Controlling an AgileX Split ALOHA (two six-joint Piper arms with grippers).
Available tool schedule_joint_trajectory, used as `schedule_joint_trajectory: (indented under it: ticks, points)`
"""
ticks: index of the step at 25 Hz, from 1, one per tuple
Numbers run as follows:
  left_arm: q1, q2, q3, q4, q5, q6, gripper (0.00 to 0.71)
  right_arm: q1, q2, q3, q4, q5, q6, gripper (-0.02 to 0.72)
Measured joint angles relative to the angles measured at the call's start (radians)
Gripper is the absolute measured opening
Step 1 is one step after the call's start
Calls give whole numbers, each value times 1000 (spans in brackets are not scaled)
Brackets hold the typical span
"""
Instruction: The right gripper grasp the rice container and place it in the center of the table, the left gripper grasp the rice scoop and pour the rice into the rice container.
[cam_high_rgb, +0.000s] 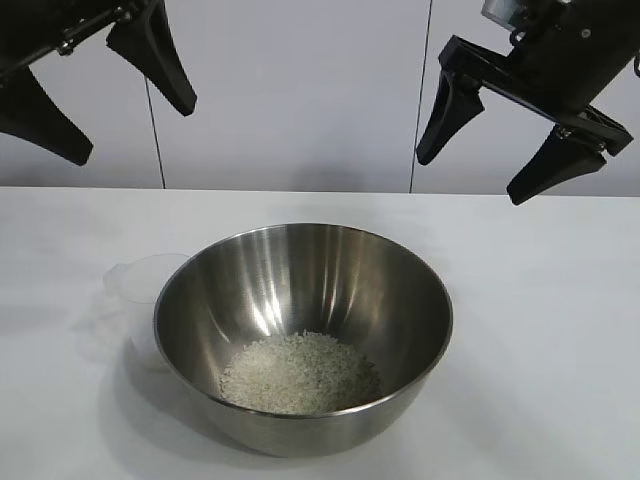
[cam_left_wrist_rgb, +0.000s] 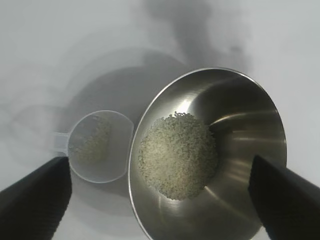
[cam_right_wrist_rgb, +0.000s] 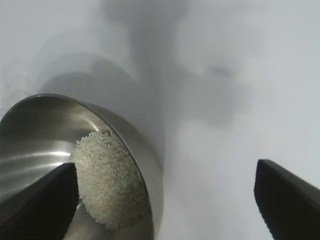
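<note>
The rice container (cam_high_rgb: 300, 290), a large shiny steel bowl, stands at the middle of the white table (cam_high_rgb: 540, 330). A heap of rice (cam_high_rgb: 298, 373) lies in its bottom; it also shows in the left wrist view (cam_left_wrist_rgb: 177, 156) and the right wrist view (cam_right_wrist_rgb: 107, 180). The rice scoop (cam_high_rgb: 135, 285), a frosted plastic cup, stands upright on the table against the bowl's left side, with some grains inside (cam_left_wrist_rgb: 95, 142). My left gripper (cam_high_rgb: 105, 90) hangs open and empty high above the left. My right gripper (cam_high_rgb: 515, 140) hangs open and empty high above the right.
A pale wall with vertical seams stands behind the table. Bare tabletop lies to the right of the bowl (cam_right_wrist_rgb: 235, 150) and in front of it.
</note>
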Motion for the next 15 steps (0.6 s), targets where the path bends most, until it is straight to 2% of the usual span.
schedule_joint_trajectory:
  ticks: [7, 15]
  points:
    - [0, 0, 0, -2, -54, 0, 693, 0, 0, 0, -3, 0, 0, 661]
    - [0, 0, 0, -3, -57, 1, 693, 0, 0, 0, -3, 0, 0, 661]
